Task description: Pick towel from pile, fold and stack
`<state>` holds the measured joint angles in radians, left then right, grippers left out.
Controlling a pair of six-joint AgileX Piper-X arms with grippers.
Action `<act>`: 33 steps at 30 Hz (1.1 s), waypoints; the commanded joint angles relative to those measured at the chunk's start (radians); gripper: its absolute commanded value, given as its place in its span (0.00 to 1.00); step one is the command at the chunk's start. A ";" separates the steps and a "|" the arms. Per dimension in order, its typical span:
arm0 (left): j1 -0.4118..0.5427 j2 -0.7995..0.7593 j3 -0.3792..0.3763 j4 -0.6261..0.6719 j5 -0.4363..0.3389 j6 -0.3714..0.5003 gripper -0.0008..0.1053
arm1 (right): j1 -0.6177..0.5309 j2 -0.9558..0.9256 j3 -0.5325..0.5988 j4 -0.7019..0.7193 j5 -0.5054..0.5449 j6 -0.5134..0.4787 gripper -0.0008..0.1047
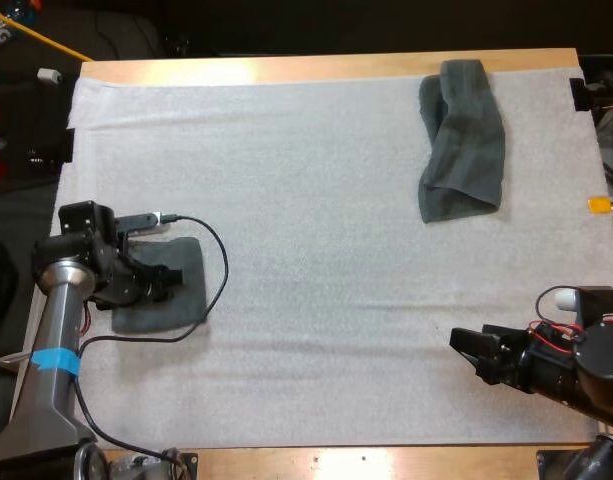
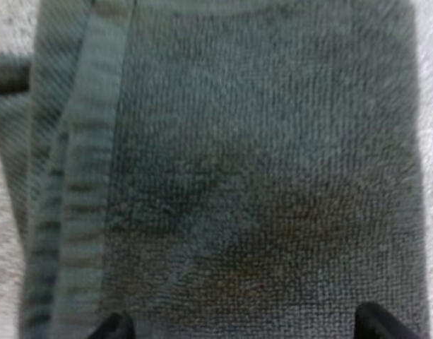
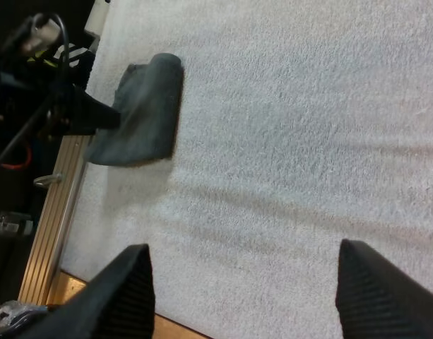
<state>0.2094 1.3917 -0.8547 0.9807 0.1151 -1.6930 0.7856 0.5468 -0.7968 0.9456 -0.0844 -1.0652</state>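
The folded towel (image 1: 176, 295) lies flat at the left side of the frame in the high view, a dark grey-green square close to the left edge of the white mat (image 1: 316, 250). The left hand (image 1: 169, 280) sits right over it, covering part of its top. From the left wrist view the towel's weave (image 2: 258, 169) runs under the hand (image 2: 246, 326), with a striped hem along one side, and the two black fingertips (image 2: 114, 328) stand wide apart with the cloth lying flat between them and no bunching, so that hand is released.

The crumpled towel (image 1: 462, 140) is at the upper right of the frame, well apart from the folded one, draped in a loose lump that reaches the far edge of the mat.

The right hand (image 1: 468, 355) is at the lower right, high over bare mat and pointing left. In its own wrist view its fingers (image 3: 128, 289) are spread with only mat between them, so it too is released; far across the mat that view catches the folded towel (image 3: 142, 116) with the left hand (image 3: 96, 116) at its edge.

The mat covers most of the wooden desk (image 1: 286, 68).
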 commanded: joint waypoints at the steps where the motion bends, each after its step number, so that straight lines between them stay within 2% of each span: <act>1: 0.000 0.004 0.007 -0.007 0.007 -0.012 0.56 | -0.001 -0.005 -0.006 -0.007 -0.006 -0.013 0.53; 4: 0.000 0.045 0.056 -0.068 0.032 -0.027 0.56 | -0.001 -0.005 -0.006 -0.007 -0.006 -0.013 0.53; 6: 0.000 0.076 0.061 -0.076 0.031 -0.029 0.56 | -0.001 -0.005 -0.006 -0.007 -0.006 -0.011 0.53; 11: 0.000 0.103 0.041 -0.086 0.031 -0.029 0.56 | -0.001 -0.005 -0.006 -0.007 -0.010 -0.011 0.53; 18: 0.000 0.103 -0.041 -0.150 0.066 -0.040 0.56 | -0.001 -0.005 -0.006 -0.007 -0.010 -0.011 0.53; 24: 0.000 0.134 -0.042 -0.280 0.073 -0.090 0.56 | -0.001 -0.005 -0.006 0.002 -0.010 -0.009 0.53; 33: 0.000 0.239 -0.045 -0.249 0.076 -0.087 0.56 | -0.001 -0.005 -0.006 0.001 -0.010 -0.009 0.53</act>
<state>0.2094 1.6296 -0.9000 0.7119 0.1897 -1.7736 0.7856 0.5468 -0.7968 0.9456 -0.0860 -1.0652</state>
